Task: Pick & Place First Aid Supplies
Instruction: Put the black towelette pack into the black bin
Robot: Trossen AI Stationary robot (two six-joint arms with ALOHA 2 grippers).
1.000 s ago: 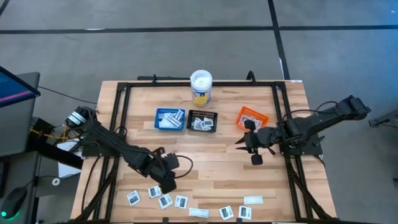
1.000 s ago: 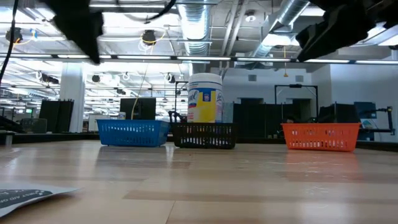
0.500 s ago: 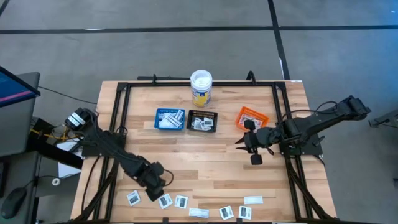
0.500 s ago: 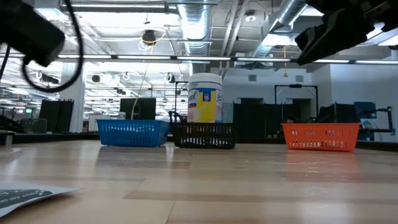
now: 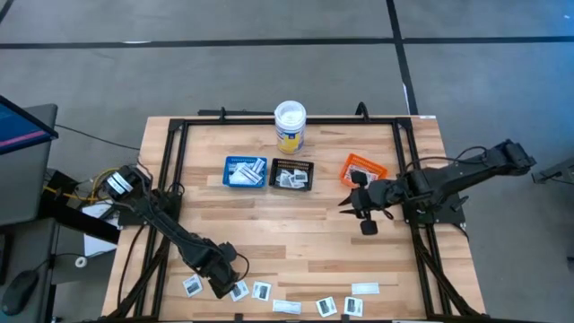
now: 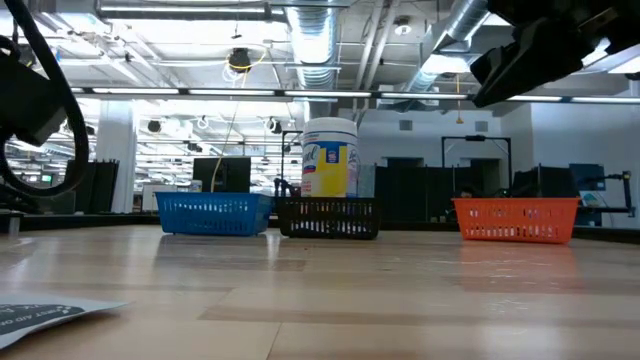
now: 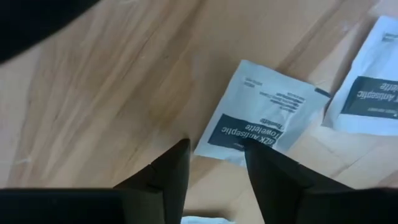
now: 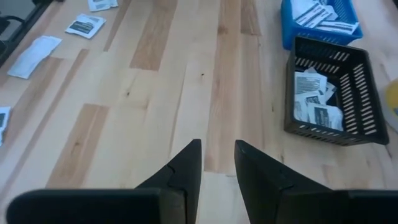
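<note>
Several small white first aid packets lie flat in a row along the table's near edge. My left gripper points down over the left end of that row and is open. In the left wrist view its fingers straddle the near corner of a white packet with a dark band; a second packet lies beside it. My right gripper hangs open above the table's right half, with nothing between its fingers. My left gripper comes from above with one finger over the banded packet's near edge and the other beside it. The packet lies flat on the table. Whether a finger touches it, I cannot tell.
At the table's far middle stand a blue tray, a black tray and an orange tray, each holding packets. A white-lidded tub stands behind them. Bare wood lies between the trays and the packet row. A black frame rims the table.
My left gripper has gone down and toward the table's near left corner, rolling its wrist as it went. It now covers the packet that lay just left of it a second ago. My right arm has kept still.
</note>
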